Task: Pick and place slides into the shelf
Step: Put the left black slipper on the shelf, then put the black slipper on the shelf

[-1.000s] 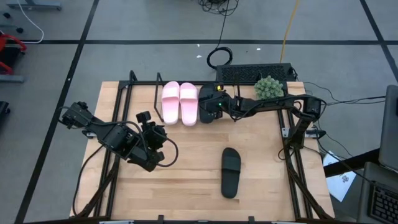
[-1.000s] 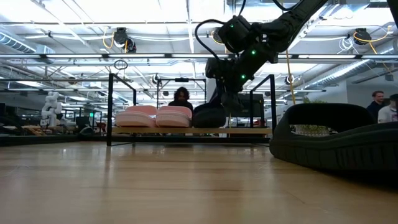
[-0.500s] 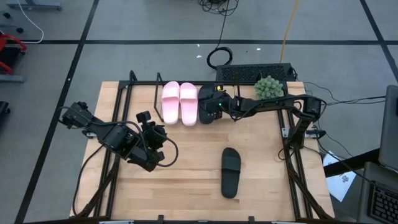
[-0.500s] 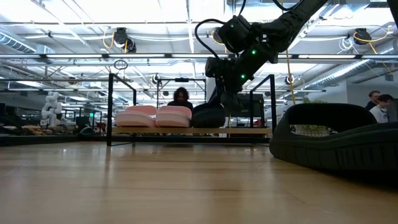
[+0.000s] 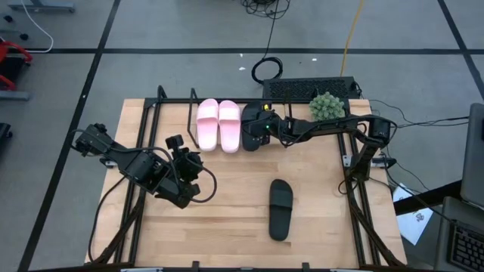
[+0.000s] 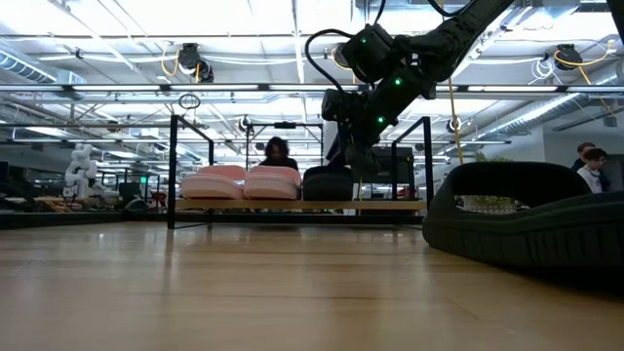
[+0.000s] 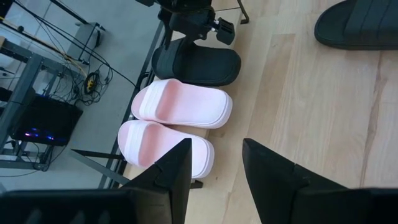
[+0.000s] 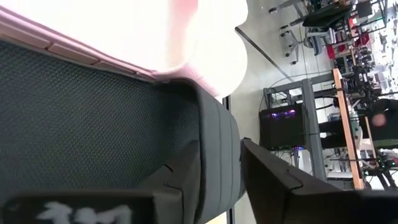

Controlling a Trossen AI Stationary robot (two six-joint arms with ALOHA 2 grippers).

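Observation:
Two pale pink slides (image 5: 218, 125) lie side by side on the shelf (image 6: 292, 206) at the table's far side. A black slide (image 6: 329, 183) lies level on the board just to their right. My right gripper (image 8: 221, 149) reaches over it from the right, fingers apart, one finger inside the slide and one outside its side wall. The second black slide (image 5: 280, 209) lies flat on the tabletop, right of centre. My left gripper (image 7: 214, 168) waits open and empty over the table's left half (image 5: 190, 160). My right gripper has one finger (image 8: 186, 171) over the black slide's footbed and the other finger (image 8: 267, 180) outside, with the slide's side wall (image 8: 217, 143) between them. Whether the fingers touch that wall, I cannot tell. The slide rests on the shelf board.
A green potted plant (image 5: 327, 106) and a black grille (image 5: 310, 89) stand at the far right behind the shelf. The shelf board shows bare wood right of the black slide (image 6: 395, 206). People move in the room beyond (image 6: 278, 151).
The black slide at the shelf was tilted under my right gripper; it now lies level on the board beside the pink pair. The arm has kept its place.

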